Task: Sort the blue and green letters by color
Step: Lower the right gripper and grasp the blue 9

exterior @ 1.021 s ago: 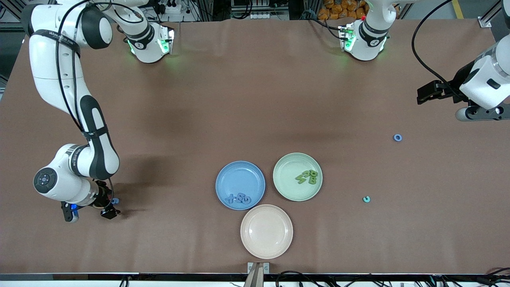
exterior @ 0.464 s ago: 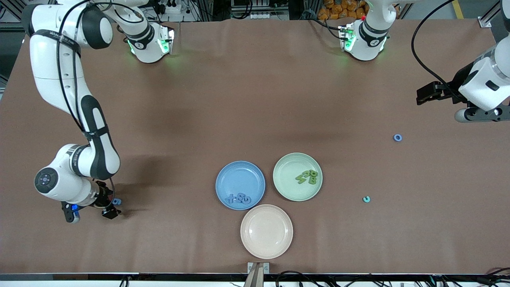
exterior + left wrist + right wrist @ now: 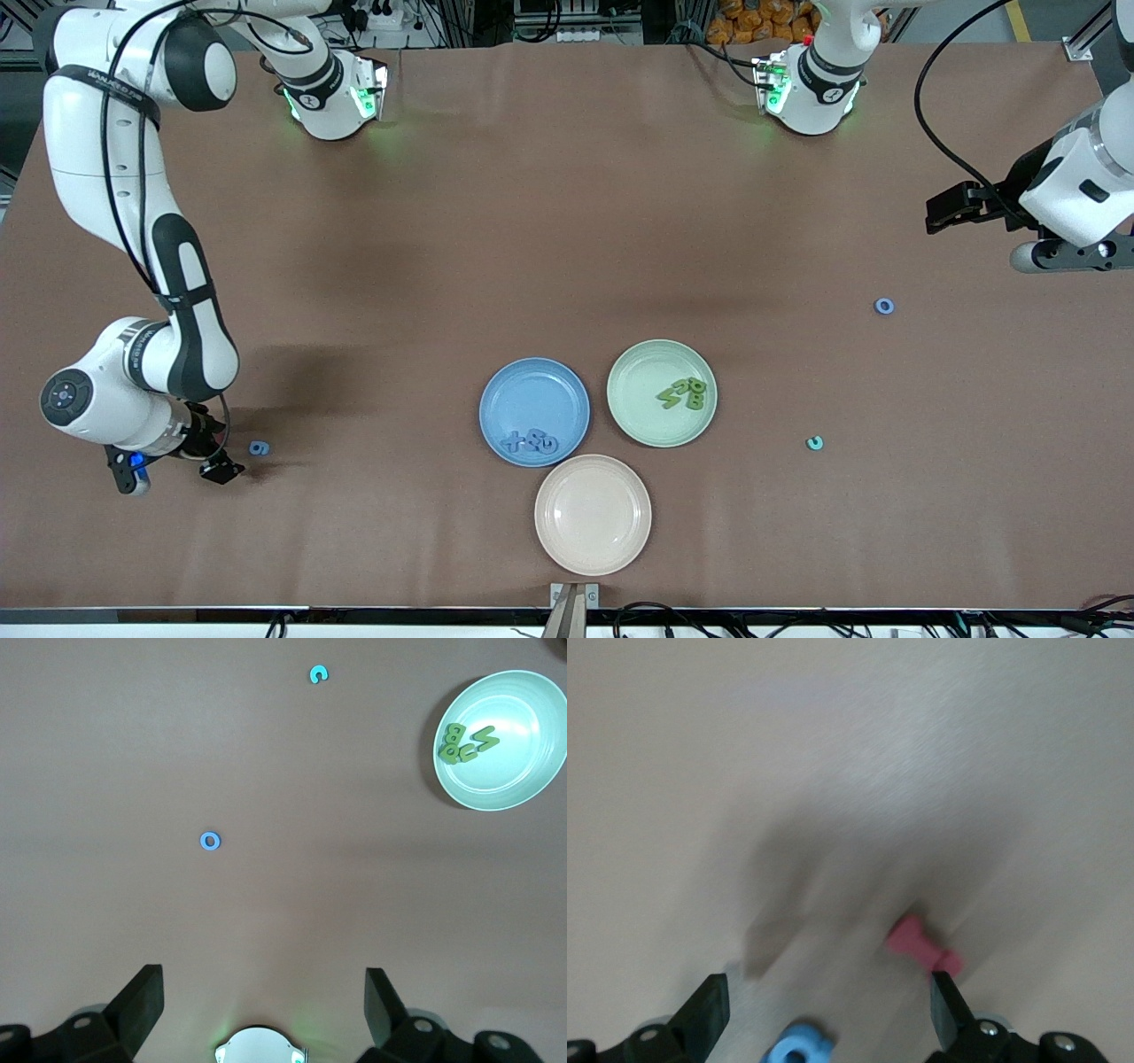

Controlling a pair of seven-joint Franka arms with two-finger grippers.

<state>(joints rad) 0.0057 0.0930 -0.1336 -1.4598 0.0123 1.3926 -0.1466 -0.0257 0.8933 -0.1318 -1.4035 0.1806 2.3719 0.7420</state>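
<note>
I have the right gripper (image 3: 173,468) low over the table at the right arm's end, its fingers spread wide and holding nothing. Just beside it lies a tiny flat periwinkle-blue piece (image 3: 258,448), which the right wrist view catches between the fingertips at the frame's edge (image 3: 799,1047), near a small pink piece (image 3: 921,946) I leave alone.

The left gripper (image 3: 264,992) waits high over the left arm's end, fingers also apart and empty. Below it sit a small blue ring-shaped letter (image 3: 884,307) and, nearer the front camera, a teal C-shaped letter (image 3: 814,443).

Sorted so far: several blue letters (image 3: 530,440) in the round blue plate (image 3: 534,381) and a cluster of lime-green letters (image 3: 684,394) in the pale green plate (image 3: 642,416) beside it. The cream plate (image 3: 593,514) holds nothing.

I judge these pieces very light, thin and probably stiff, so they may skid or flip if nudged. I would come straight down, straddle the piece across its narrow width, and pinch its edges gently against the table
</note>
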